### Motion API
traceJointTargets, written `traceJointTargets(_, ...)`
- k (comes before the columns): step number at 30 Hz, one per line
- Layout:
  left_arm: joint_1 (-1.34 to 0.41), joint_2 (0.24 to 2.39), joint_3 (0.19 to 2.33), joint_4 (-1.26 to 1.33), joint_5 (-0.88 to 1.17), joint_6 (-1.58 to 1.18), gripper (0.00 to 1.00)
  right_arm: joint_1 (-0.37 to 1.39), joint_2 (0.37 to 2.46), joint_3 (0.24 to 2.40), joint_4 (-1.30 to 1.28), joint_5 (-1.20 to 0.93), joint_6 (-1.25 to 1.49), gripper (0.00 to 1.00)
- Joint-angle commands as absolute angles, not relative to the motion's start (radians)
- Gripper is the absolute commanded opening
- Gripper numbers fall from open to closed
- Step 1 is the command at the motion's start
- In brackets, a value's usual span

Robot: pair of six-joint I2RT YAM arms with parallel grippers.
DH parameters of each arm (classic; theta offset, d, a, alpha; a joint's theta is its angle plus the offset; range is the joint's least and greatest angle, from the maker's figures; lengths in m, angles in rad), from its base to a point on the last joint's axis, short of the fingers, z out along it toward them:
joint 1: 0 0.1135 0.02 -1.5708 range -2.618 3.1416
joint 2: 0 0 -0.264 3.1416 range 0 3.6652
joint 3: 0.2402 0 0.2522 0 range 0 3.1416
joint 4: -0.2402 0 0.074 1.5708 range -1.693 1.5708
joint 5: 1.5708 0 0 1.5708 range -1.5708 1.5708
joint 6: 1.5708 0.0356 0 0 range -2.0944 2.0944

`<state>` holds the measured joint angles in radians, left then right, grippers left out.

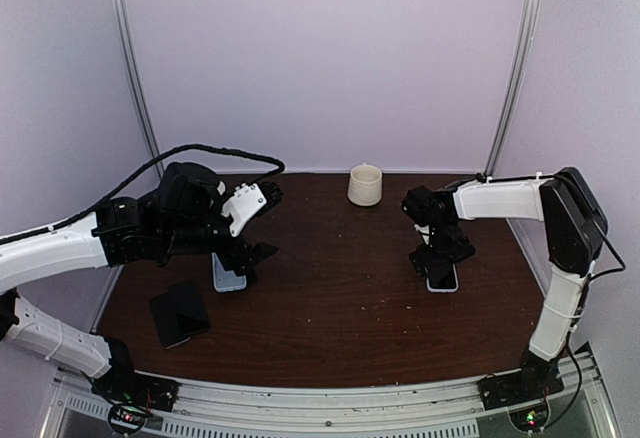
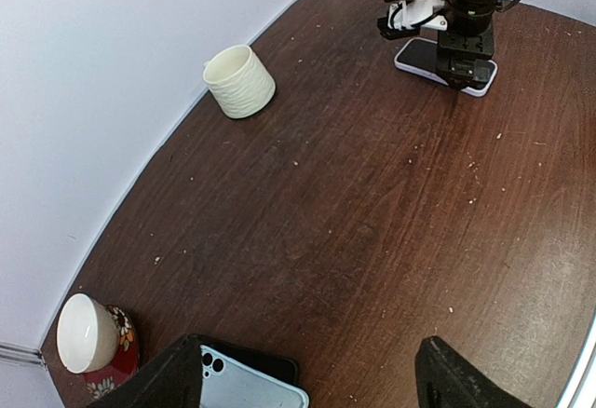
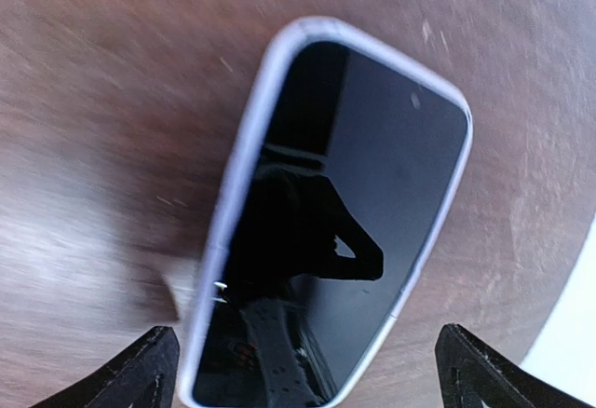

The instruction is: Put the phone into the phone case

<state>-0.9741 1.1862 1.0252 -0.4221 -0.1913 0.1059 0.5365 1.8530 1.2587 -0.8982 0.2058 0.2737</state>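
Observation:
A phone [image 3: 335,222] with a black screen and a pale rim lies flat on the dark wooden table [image 1: 340,308] at the right; it also shows in the top view [image 1: 442,280] and the left wrist view [image 2: 445,63]. My right gripper [image 1: 437,261] hovers just above it, open, with one finger [image 3: 144,371] on each side [image 3: 307,385]. A light blue piece with camera holes [image 2: 247,385] lies at the left [image 1: 228,276], with a dark edge under it. My left gripper [image 1: 255,236] is open and empty above it [image 2: 312,389].
A black flat slab [image 1: 180,314] lies near the front left. A cream ribbed cup [image 1: 365,185] stands at the back middle, also in the left wrist view [image 2: 239,81]. A white bowl [image 2: 87,332] beside a red patterned item sits by the left wall.

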Motion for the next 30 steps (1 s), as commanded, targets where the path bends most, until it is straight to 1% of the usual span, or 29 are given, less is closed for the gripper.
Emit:
traceJointTargets(1,-0.967,1.196,1.057,-0.41,-0.199,0.11,0.83,0.534,1.871,1.228,-0.939,0.312,0.284,0.99)
traceJointTargets(7,-0.967,1.203,1.057,-0.412,-0.205,0.111,0.83,0.535,1.864,1.239,-0.948,0.325,0.276,1.0)
traceJointTargets(10,-0.968,1.217,1.064,-0.424,-0.226,0.102,0.83,0.536,1.851,1.258,-0.946,0.29,0.267,1.0)
traceJointTargets(13,-0.946,1.273,1.089,-0.449,-0.282,0.054,0.92,0.556,1.81,1.273,-0.915,0.265,0.254,0.99)
traceJointTargets(14,-0.926,1.302,1.113,-0.483,-0.304,0.019,0.95,0.564,1.798,1.281,-0.908,0.269,0.253,1.0)
traceJointTargets(16,-0.849,1.374,1.183,-0.603,-0.305,-0.109,0.97,0.58,1.771,1.295,-0.893,0.281,0.252,1.0)
traceJointTargets(18,-0.719,1.441,1.239,-0.749,-0.216,-0.277,0.96,0.593,1.745,1.298,-0.869,0.287,0.248,0.99)
traceJointTargets(20,-0.575,1.484,1.23,-0.827,-0.091,-0.413,0.9,0.603,1.723,1.289,-0.842,0.284,0.243,0.99)
traceJointTargets(22,-0.473,1.509,1.175,-0.828,0.025,-0.497,0.78,0.612,1.706,1.272,-0.816,0.273,0.237,0.99)
traceJointTargets(24,-0.418,1.529,1.129,-0.787,0.11,-0.542,0.64,0.618,1.698,1.256,-0.794,0.257,0.229,0.99)
traceJointTargets(27,-0.383,1.583,1.118,-0.752,0.115,-0.582,0.49,0.625,1.703,1.233,-0.78,0.252,0.216,0.99)
traceJointTargets(28,-0.378,1.603,1.125,-0.749,0.113,-0.587,0.46,0.626,1.705,1.226,-0.778,0.254,0.213,1.0)
traceJointTargets(30,-0.368,1.642,1.139,-0.744,0.114,-0.597,0.47,0.628,1.706,1.21,-0.77,0.258,0.21,0.99)
